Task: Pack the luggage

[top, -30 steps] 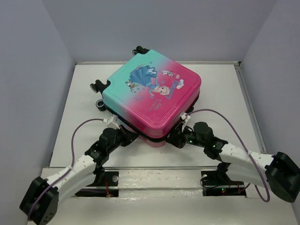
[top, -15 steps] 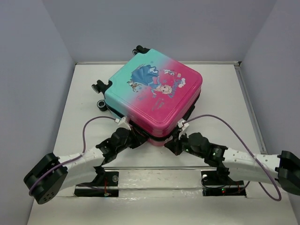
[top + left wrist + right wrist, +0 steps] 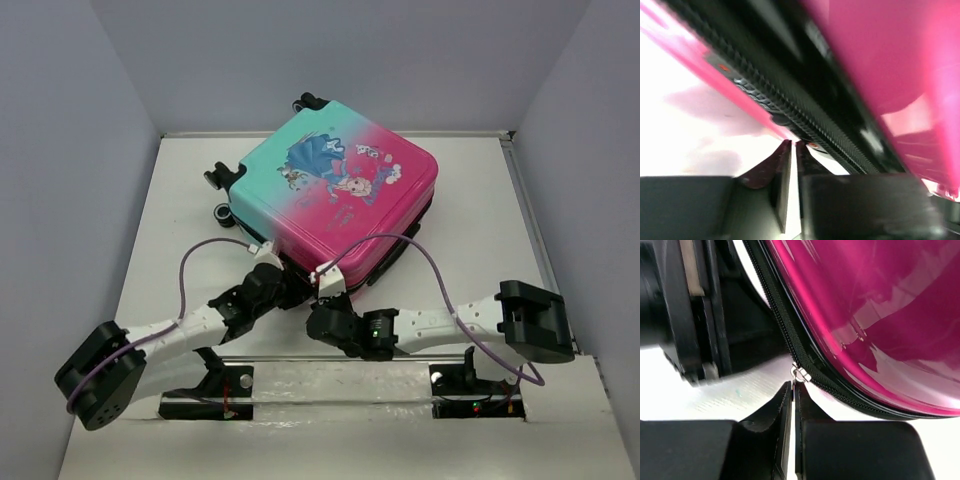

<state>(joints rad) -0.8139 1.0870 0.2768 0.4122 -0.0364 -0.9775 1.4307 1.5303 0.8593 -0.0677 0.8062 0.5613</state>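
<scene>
The luggage (image 3: 340, 190) lies flat and closed in the middle of the table, pink-to-teal with a princess picture, wheels at the far left. It fills the left wrist view (image 3: 880, 60) and the right wrist view (image 3: 880, 315), with its black zipper seam running across both. My right gripper (image 3: 320, 303) (image 3: 793, 386) is at the near corner, shut on the silver zipper pull (image 3: 799, 374). My left gripper (image 3: 284, 290) (image 3: 792, 143) is slightly open, its tips against the zipper seam (image 3: 790, 107) just left of that corner. I see nothing held between them.
The black wheels (image 3: 214, 178) stick out at the suitcase's far left side. The left arm's wrist (image 3: 690, 315) sits close beside the right gripper. Grey walls enclose the white table (image 3: 480, 200) on three sides. The purple cables (image 3: 440, 280) loop above both arms.
My right gripper has slid left along the suitcase's near edge, from its right side to the near corner, holding the zipper pull. The suitcase has shifted slightly back and right. The left gripper crept right.
</scene>
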